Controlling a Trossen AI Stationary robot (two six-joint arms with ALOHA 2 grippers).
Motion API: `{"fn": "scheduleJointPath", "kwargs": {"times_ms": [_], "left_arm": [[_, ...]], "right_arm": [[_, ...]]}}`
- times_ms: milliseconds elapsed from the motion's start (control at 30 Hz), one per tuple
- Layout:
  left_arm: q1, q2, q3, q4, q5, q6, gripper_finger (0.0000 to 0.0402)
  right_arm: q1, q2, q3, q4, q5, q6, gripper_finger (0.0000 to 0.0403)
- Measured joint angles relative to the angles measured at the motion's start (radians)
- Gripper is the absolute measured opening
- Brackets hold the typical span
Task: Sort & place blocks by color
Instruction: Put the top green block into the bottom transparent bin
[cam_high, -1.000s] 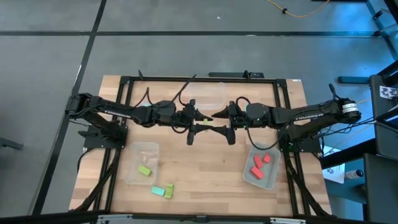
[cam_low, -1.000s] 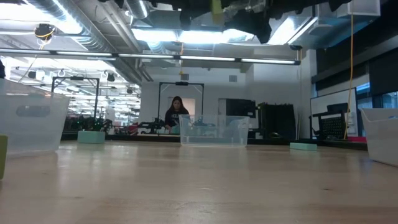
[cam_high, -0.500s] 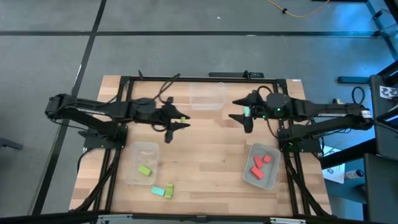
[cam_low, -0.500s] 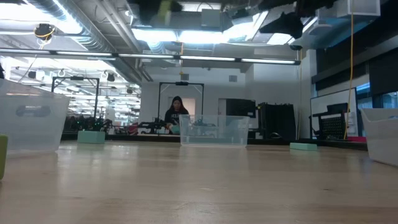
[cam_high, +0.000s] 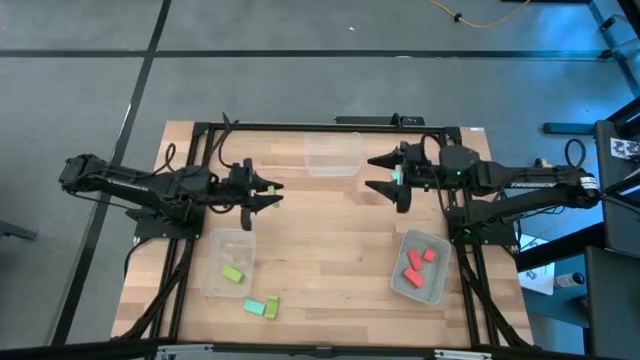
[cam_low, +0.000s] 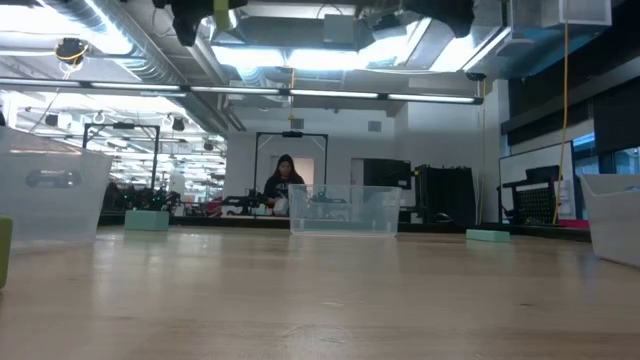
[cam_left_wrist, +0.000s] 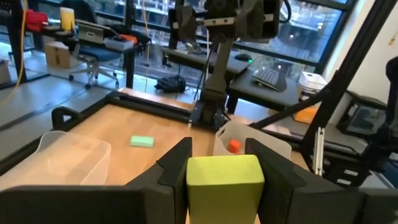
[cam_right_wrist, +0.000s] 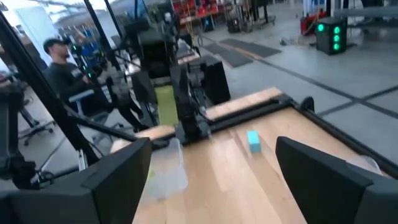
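A lime block (cam_left_wrist: 224, 183) is held aloft between the left arm's fingers. Another lime block (cam_high: 232, 273) lies in the left bin, red blocks (cam_high: 414, 265) in the right bin. A teal block (cam_high: 253, 307) and lime block (cam_high: 271, 306) touch on the near-left surface.

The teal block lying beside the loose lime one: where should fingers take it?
From straight above, fingers on the two long sides of the teal block. It lies flat, and the lime block crowds its right end, so those sides look freest.

High view straight down; low view table-level; wrist views apparently face each other across table (cam_high: 330, 240).
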Motion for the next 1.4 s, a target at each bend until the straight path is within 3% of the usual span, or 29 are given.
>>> {"fn": "scheduleJointPath", "kwargs": {"times_ms": [567, 633, 833, 933, 1100, 1400], "left_arm": [[0.0, -0.001, 0.011, -0.022, 0.033, -0.005, 0.0121], [0.0, -0.001, 0.05, -0.114, 0.062, -0.026, 0.0121], [-0.05, 0.018, 0.241, -0.674, 0.118, -0.133, 0.0121], [-0.11, 0.029, 0.265, -0.881, 0.12, -0.198, 0.0121], [-0.236, 0.029, 0.211, -1.034, 0.141, -0.339, 0.0121], [-0.413, 0.096, 0.073, -1.014, 0.15, -0.531, 0.0121]], "right_arm": [[0.0, 0.003, 0.0, 0.005, 0.0, 0.0, 0.0347], [0.0, 0.003, 0.0, 0.003, 0.0, -0.001, 0.0347], [0.0, 0.003, 0.0, -0.008, 0.0, -0.004, 0.0347], [0.0, 0.003, 0.0, -0.011, 0.0, -0.007, 0.0347], [0.0, 0.004, 0.0, -0.019, 0.001, -0.007, 0.0347], [-0.002, 0.004, 0.0, -0.025, 0.008, -0.007, 0.0347]]}}
